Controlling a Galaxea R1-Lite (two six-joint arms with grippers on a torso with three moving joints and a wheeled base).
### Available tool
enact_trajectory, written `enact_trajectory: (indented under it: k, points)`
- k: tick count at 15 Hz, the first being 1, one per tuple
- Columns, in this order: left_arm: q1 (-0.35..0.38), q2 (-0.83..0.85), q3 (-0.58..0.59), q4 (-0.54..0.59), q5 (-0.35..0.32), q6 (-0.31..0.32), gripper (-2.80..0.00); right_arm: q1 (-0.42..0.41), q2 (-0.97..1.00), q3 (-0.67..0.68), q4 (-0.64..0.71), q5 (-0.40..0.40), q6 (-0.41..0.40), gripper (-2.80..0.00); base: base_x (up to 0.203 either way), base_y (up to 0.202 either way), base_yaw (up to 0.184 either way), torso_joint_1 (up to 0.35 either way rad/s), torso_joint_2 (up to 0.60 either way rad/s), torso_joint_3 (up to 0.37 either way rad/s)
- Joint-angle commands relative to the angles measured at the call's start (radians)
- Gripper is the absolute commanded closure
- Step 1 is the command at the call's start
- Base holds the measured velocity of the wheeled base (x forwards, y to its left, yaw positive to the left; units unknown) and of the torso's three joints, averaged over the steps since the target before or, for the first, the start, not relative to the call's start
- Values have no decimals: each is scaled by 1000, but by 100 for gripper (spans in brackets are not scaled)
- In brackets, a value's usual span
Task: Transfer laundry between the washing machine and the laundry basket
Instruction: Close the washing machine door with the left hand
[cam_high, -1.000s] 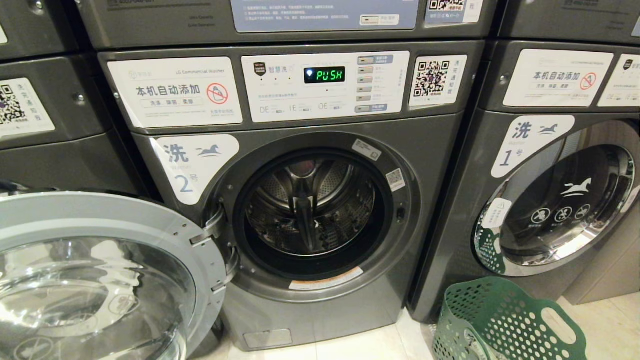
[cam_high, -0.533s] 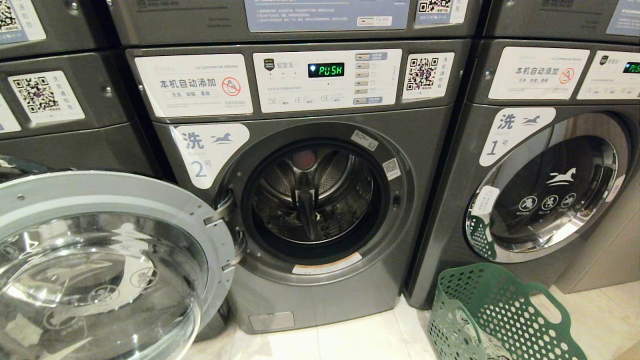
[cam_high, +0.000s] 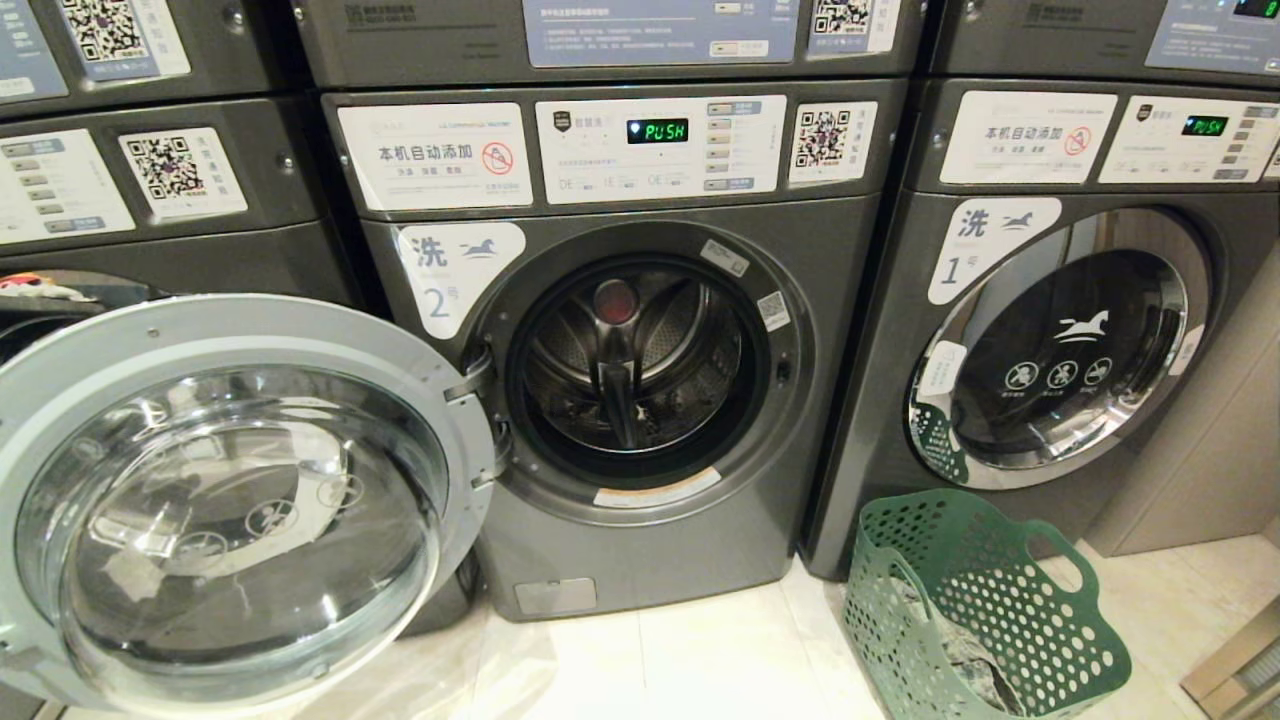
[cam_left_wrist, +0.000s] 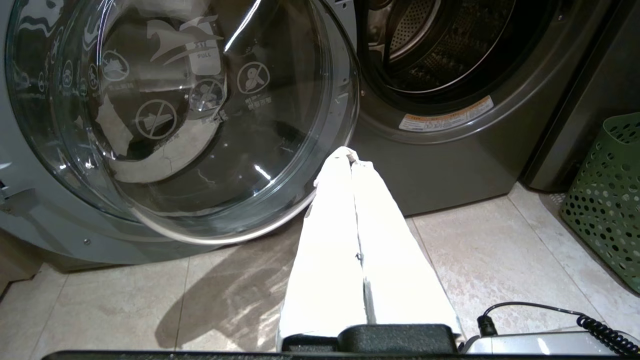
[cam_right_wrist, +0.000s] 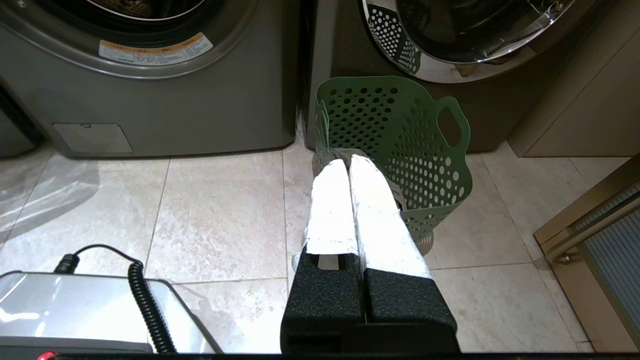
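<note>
head view: laundry basket (cam_high: 985, 610) stands upright, mouth up, beside washing machine (cam_high: 640, 400).

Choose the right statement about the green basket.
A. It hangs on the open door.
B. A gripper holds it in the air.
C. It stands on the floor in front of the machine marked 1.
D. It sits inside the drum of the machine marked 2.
C: the green basket rests on the floor tiles right below the closed door of the machine marked 1, to the right of the machine marked 2, whose door is open.
</note>
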Motion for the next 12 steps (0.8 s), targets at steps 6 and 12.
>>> enact_trajectory:
  k: [6,12]
  points:
    - [0,17,-130,12,-26,67,0,0,1,0,0,0,3,0,0,0,0,0,0,0]
    - [-1,625,-810,167,-20,-71,0,0,1,0,0,0,2,0,0,0,0,0,0,0]
